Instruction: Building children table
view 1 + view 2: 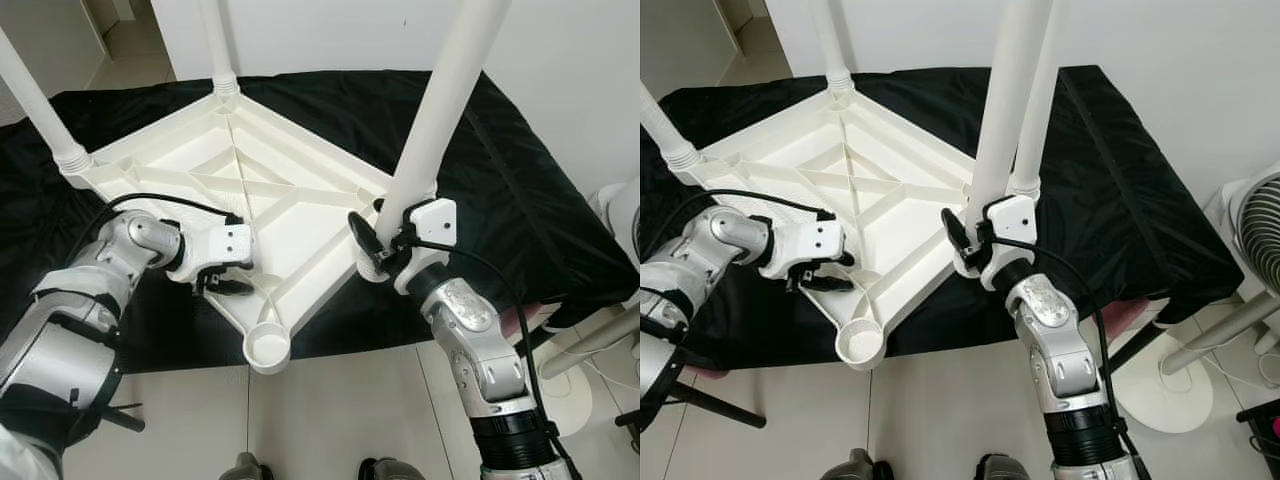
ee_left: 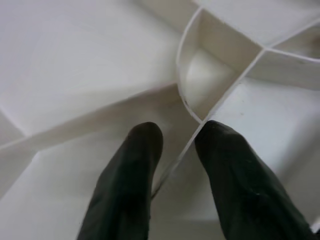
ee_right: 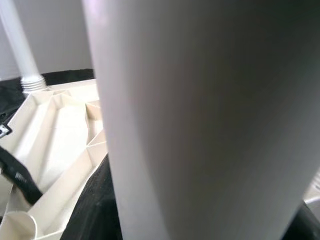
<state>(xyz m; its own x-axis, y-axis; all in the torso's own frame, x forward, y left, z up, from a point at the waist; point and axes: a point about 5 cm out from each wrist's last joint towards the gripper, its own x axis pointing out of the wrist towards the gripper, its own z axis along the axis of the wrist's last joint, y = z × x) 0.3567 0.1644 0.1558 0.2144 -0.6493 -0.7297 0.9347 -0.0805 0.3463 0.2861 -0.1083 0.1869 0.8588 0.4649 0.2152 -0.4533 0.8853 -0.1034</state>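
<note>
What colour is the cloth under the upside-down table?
Black. The cloth shows best in the left eye view.

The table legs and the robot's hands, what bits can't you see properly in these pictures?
- The tops of the legs: cut off by the upper edge in both eye views.
- The lower end of the held leg, which is not in its corner: the right gripper covers part of it.
- The right wrist view: the leg is too close and blurry.
- The left gripper straddles a rib of the table top; whether its fingers pinch it is unclear.
</note>
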